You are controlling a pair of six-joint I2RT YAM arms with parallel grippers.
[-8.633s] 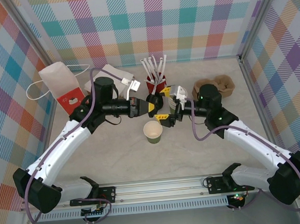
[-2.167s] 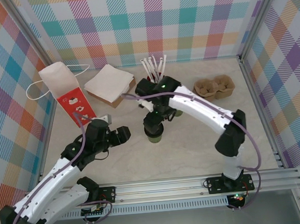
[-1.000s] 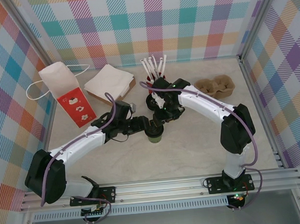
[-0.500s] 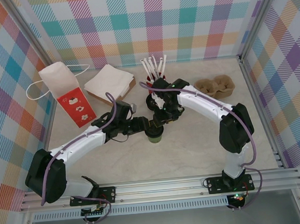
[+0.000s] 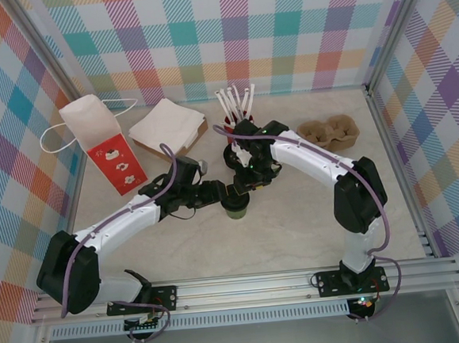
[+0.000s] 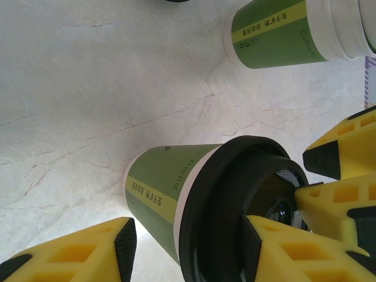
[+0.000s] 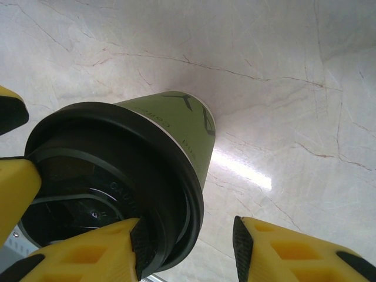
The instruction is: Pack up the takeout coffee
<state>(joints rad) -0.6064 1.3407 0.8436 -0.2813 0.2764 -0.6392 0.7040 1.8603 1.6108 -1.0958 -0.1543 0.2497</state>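
Observation:
A green takeout coffee cup (image 5: 234, 212) with a black lid (image 6: 235, 200) stands mid-table. My left gripper (image 6: 188, 241) reaches in from the left and stands open astride it. One of its pads (image 6: 126, 247) sits just off the cup wall and the other lies by the lid. My right gripper (image 7: 188, 238) hangs over the cup, open. One of its fingers (image 7: 88, 252) rests on the lid (image 7: 111, 176) and the other stands clear outside the rim. A stack of green cups (image 6: 276, 32) with white rims stands beyond. The red-and-white bag (image 5: 104, 145) stands at far left.
A stack of white napkins (image 5: 166, 125) lies behind the left arm. A red cup of white sticks (image 5: 236, 107) stands just behind the right gripper. A cardboard cup carrier (image 5: 328, 130) sits at back right. Checked walls enclose the table.
The cup, open-topped in the oldest frame, now wears a black lid. The left arm swung in to the cup, and over the last second its jaws have narrowed a little.

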